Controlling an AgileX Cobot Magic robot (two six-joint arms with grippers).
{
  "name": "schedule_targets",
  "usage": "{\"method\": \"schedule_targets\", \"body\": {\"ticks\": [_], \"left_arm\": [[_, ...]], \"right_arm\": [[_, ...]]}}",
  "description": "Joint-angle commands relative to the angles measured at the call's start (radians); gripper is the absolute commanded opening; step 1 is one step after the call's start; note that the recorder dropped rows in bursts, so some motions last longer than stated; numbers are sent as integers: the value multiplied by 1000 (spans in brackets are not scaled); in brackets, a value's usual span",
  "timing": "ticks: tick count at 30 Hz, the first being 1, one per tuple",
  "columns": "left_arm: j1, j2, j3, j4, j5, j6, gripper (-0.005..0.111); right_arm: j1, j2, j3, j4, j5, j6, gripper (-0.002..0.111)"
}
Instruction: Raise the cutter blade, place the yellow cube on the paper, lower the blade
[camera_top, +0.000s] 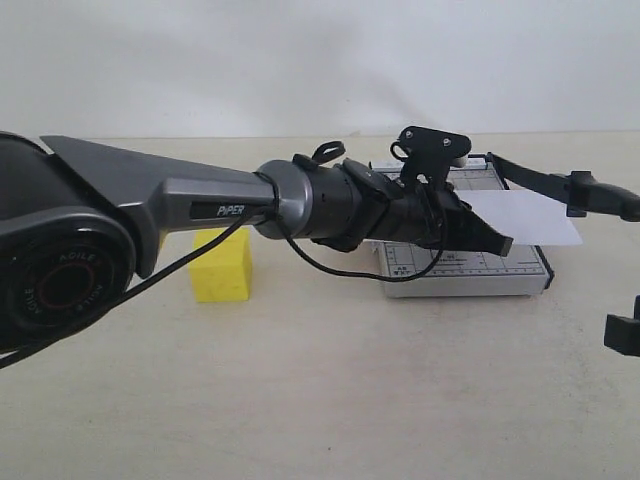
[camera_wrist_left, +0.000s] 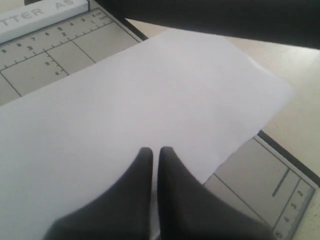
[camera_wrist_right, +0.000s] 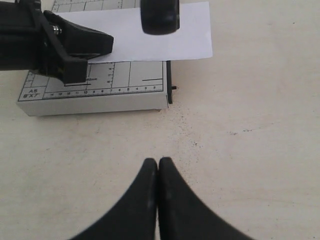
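Note:
The yellow cube (camera_top: 222, 265) rests on the table left of the grey cutter board (camera_top: 465, 272), partly behind my left arm. The paper (camera_top: 528, 215) lies across the board and sticks out past its right edge. The cutter blade (camera_top: 560, 184) slants up off the board, its handle end (camera_wrist_right: 160, 17) hanging above the paper with nothing holding it. My left gripper (camera_wrist_left: 155, 150) is shut and empty just above the paper (camera_wrist_left: 150, 95). My right gripper (camera_wrist_right: 158, 161) is shut and empty over bare table, short of the board (camera_wrist_right: 100, 95).
My left arm (camera_top: 300, 200) stretches across the table from the left and hides part of the board. A black piece of the right arm (camera_top: 622, 335) shows at the right edge. A pale wall stands behind the table.

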Motion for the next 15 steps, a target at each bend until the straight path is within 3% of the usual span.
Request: {"method": "schedule_targets", "body": {"ticks": [1,10,15], "left_arm": [[-3,-28,-24,-12,4,-7,5],[-5,-165,40,-12,-68,-83,5],[-41,-347,313,-5,-378,-138,5]], "right_arm": [[-1,-5,-7,-3,-12,-3,0],[-1,-5,-7,-3,-12,-5,0],[-1,-5,-7,-3,-6,-5,0]]}}
